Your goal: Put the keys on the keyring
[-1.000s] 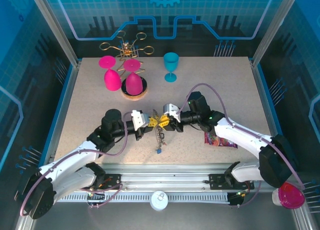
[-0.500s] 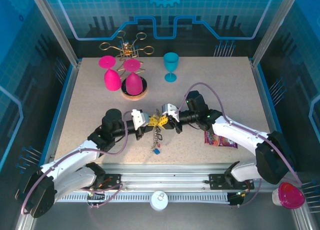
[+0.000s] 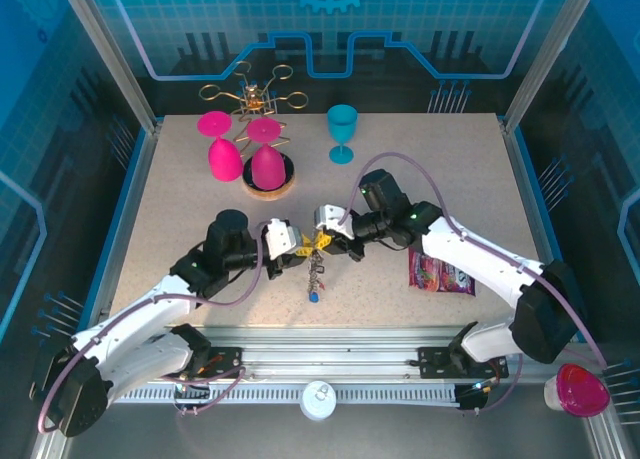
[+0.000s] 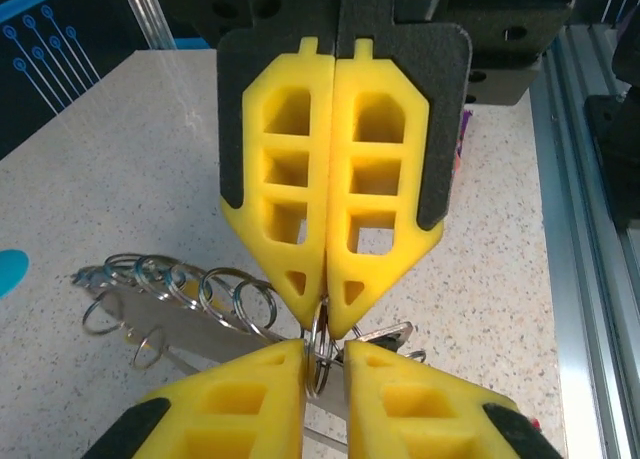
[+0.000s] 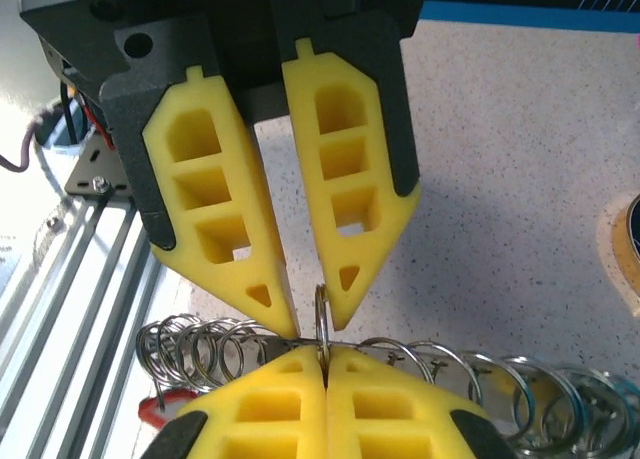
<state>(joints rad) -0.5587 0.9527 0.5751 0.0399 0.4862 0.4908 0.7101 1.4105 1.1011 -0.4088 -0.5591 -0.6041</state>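
Both grippers meet above the table's middle. My right gripper (image 5: 323, 354) (image 3: 328, 241) is shut on a small silver split ring (image 5: 321, 314), which stands upright between its yellow tips. My left gripper (image 4: 323, 347) (image 3: 305, 244) faces it tip to tip. Its jaws stand slightly apart, with the same ring (image 4: 318, 364) in the gap. From this ring hangs the keyring (image 4: 200, 289), a row of silver rings on a strip. Keys dangle below: a blue one (image 3: 313, 297), a metal blade (image 4: 385, 332) and a red tag (image 5: 160, 411).
Two pink goblets (image 3: 224, 159) stand upside down by a round cork base (image 3: 268, 186) at the back left, behind them a gold wire rack (image 3: 255, 94). A teal goblet (image 3: 342, 131) stands back centre. A pink snack packet (image 3: 440, 276) lies under the right forearm.
The right gripper has closed on the split ring. The left jaws, shut before, have parted a little. The right wrist shifted slightly left.
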